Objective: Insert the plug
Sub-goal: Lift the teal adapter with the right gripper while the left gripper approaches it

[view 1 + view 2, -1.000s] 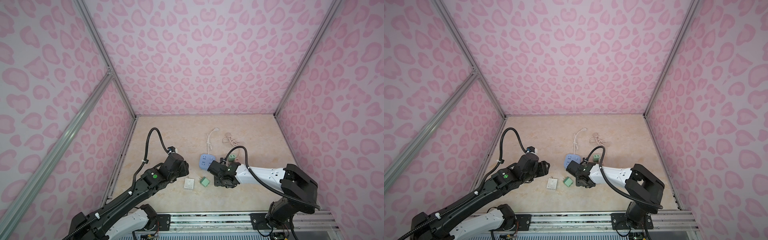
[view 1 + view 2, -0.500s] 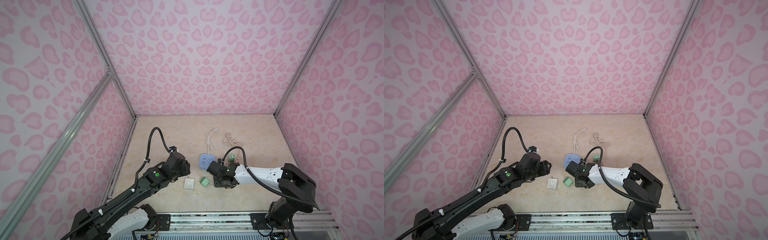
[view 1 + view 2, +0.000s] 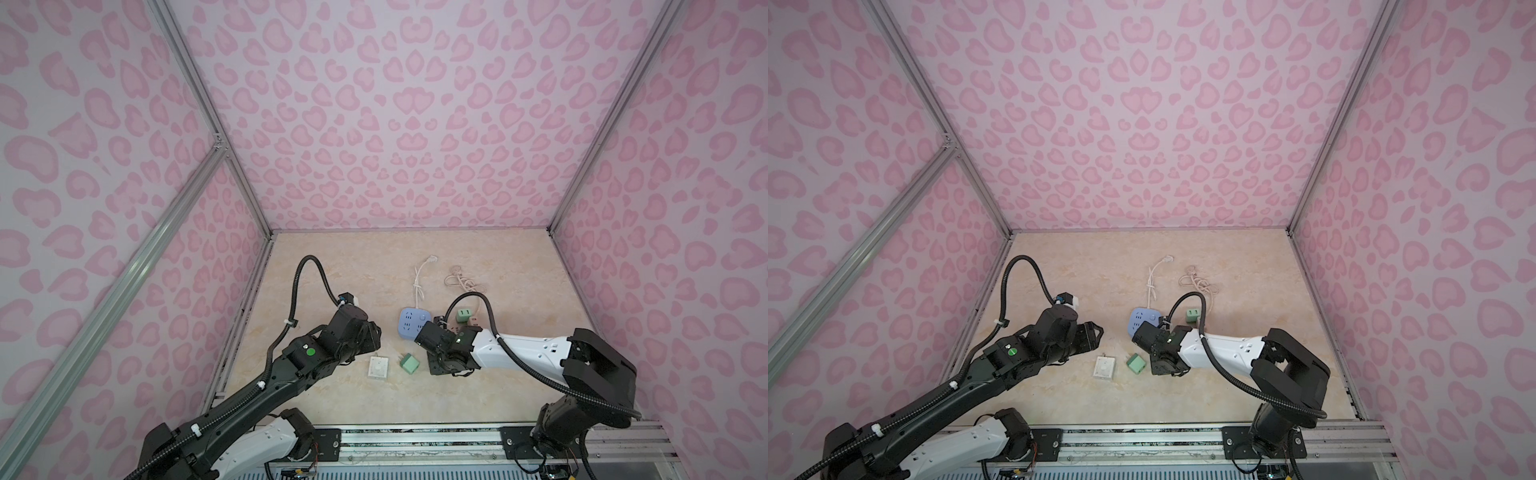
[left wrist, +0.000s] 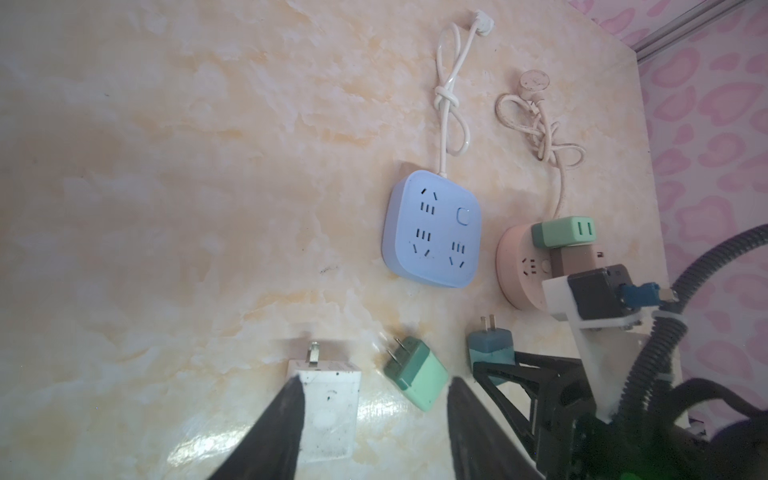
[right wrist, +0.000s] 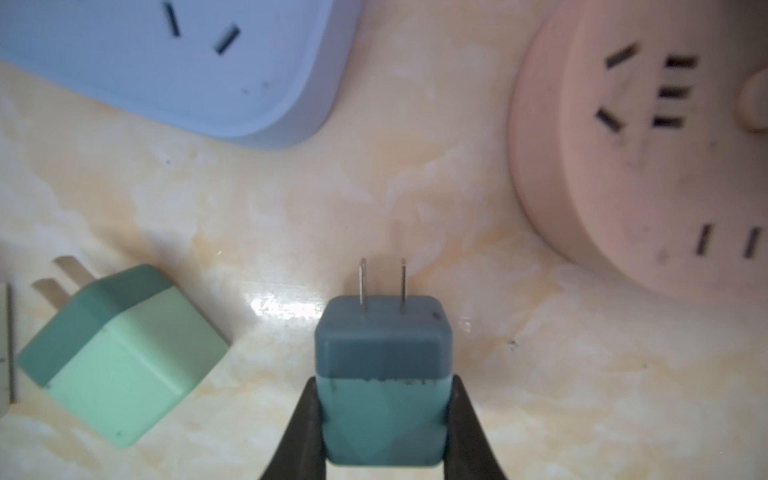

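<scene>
The plug (image 5: pixel 382 374), teal with a darker blue end and two metal prongs, sits between the fingers of my right gripper (image 5: pixel 383 399), which is shut on its sides. Its prongs point toward the gap between the blue square power strip (image 5: pixel 166 62) and the pink round power strip (image 5: pixel 644 145). In the left wrist view the plug (image 4: pixel 490 345) shows low over the table, in front of the pink strip (image 4: pixel 519 266). In both top views the right gripper (image 3: pixel 436 368) hides it. My left gripper (image 4: pixel 374 399) is open and holds nothing, hovering over a white plug (image 4: pixel 328 407).
A light green plug (image 3: pixel 409 363) lies on its side between the white plug (image 3: pixel 378 368) and my right gripper. Another green adapter (image 4: pixel 565 232) is plugged into the pink strip. Both strips' knotted cords (image 3: pixel 419 286) trail toward the back wall.
The right gripper's jaws have closed on the teal plug, and that arm has shifted slightly left. The left gripper has narrowed a little and barely moved.
</scene>
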`<state>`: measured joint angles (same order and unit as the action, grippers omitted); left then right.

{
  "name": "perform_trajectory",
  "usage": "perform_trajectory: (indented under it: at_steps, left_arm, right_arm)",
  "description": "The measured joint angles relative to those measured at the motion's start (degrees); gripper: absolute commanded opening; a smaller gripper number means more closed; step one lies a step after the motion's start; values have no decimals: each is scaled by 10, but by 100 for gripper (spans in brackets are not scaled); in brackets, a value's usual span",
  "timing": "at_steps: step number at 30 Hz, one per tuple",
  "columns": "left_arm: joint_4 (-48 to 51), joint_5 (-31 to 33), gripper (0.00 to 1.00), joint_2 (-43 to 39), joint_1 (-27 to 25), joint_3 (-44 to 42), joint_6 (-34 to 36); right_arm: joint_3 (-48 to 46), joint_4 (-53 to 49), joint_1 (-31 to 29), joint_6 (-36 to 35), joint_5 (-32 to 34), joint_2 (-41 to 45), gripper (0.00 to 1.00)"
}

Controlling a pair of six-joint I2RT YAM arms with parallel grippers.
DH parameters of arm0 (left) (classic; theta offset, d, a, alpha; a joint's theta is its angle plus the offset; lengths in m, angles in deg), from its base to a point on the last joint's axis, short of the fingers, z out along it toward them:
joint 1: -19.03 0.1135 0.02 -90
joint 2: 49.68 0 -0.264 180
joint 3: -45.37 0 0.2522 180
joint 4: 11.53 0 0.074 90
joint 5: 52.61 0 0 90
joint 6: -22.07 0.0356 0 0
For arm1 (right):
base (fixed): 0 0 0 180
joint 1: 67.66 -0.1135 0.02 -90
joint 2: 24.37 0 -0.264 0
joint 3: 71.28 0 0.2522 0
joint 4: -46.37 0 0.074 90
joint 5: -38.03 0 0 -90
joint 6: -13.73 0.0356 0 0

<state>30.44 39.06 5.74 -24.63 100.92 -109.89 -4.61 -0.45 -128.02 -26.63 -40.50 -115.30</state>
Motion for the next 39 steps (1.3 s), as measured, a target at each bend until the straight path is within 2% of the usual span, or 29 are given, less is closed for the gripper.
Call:
perform_trajectory:
  at_steps: [4,12,20,27,39]
  left_arm:
    - [-7,-51,57,-3,0,-3,3]
    - [-68,-180,57,7,0,-12,10]
    - [-157,-277,56,12,0,-35,-15]
    - [-184,-311,54,31,0,-38,-28]
    - [-187,-314,48,36,-1,-40,-30]
  right_arm:
    - [8,0,-1,-56,-15,38,9]
    - [32,11,-20,-171,-60,111,8]
    - [45,23,-31,-221,-90,131,9]
    - [61,35,-50,-238,-99,135,9]
    - [73,34,-56,-249,-99,145,10]
